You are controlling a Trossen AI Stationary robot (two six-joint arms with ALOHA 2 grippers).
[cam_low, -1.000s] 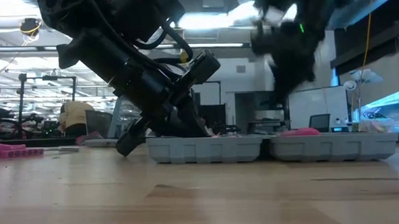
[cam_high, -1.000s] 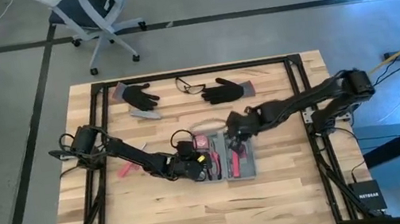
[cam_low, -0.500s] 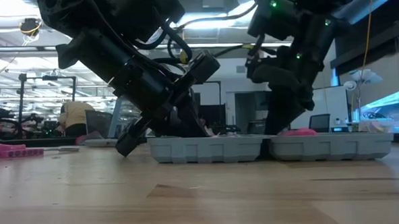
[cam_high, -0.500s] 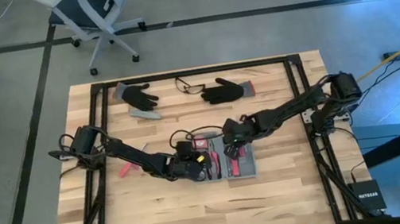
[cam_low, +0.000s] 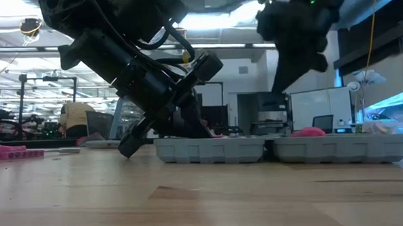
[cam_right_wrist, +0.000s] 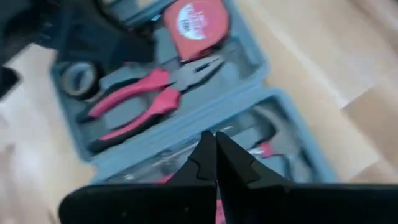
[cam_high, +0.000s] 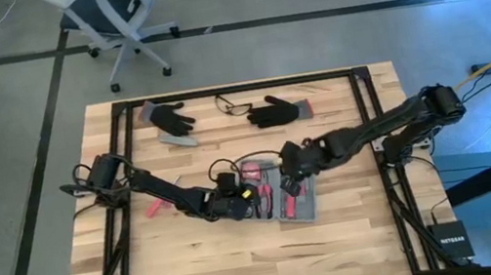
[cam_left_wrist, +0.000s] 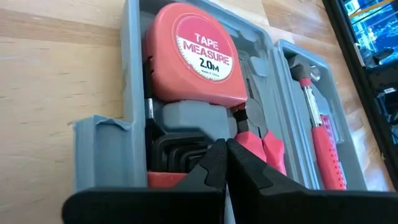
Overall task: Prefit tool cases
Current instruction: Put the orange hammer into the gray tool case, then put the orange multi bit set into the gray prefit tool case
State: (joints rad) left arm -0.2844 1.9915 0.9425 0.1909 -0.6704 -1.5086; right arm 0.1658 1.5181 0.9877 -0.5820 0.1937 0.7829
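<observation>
Left wrist view has the left gripper [cam_left_wrist: 225, 163] with jaws pressed together, empty, low over the open tool case [cam_left_wrist: 134, 93], red pliers [cam_left_wrist: 261, 140] right at the tips and a tape measure [cam_left_wrist: 193, 56] just beyond. Right gripper [cam_right_wrist: 214, 155] jaws are likewise closed on nothing, above the case's hinge line. Around both, the case lies open mid-desk [cam_high: 359, 228], gloves [cam_high: 172, 119] well beyond.

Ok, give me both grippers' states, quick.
Left gripper: shut, holding nothing, low over the open tool case.
Right gripper: shut, holding nothing, above the case.
</observation>
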